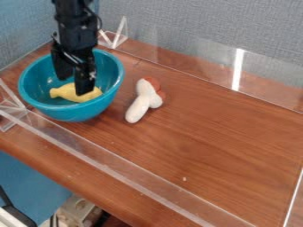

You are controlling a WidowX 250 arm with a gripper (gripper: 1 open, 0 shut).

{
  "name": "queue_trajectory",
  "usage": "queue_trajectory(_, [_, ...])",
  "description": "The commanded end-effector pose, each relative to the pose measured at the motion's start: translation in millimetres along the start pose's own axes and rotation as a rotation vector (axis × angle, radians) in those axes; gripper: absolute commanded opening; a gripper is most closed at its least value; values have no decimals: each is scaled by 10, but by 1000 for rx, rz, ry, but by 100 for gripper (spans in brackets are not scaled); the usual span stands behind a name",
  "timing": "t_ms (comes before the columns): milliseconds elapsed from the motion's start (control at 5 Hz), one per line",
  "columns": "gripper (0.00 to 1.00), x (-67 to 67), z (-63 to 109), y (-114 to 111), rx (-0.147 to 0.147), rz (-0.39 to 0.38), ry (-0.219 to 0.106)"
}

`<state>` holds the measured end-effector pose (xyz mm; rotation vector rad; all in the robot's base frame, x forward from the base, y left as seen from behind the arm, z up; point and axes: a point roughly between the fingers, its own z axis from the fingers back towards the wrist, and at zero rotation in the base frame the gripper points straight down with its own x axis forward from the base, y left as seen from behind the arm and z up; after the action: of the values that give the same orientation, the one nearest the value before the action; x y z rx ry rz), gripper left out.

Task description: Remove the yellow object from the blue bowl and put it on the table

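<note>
my gripper [71,80], fingers spread, hangs over the yellow object [67,93] at upper left; an off-centre pinch could skid it around the blue bowl [32,96].

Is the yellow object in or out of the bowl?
In: the yellow object lies inside the bowl, with the open claw over it.

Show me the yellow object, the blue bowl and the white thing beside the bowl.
yellow object [69,94]: camera view, middle of its visible body.
blue bowl [62,112]: camera view, front outer wall.
white object [141,102]: camera view, middle of its length.
</note>
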<state>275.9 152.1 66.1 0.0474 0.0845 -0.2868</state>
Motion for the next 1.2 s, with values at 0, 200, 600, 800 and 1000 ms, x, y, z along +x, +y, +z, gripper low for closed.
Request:
queue_trajectory(0, [100, 5, 79, 47, 33, 7, -56])
queue_trajectory(200, [0, 11, 126, 30, 38, 24, -66])
queue_trajectory(600, [0, 16, 443, -45, 73, 97, -118])
queue_trajectory(800, [0, 41, 691, -125, 93, 143, -159])
queue_trajectory(1000, [0, 4, 945, -105, 107, 147, -194])
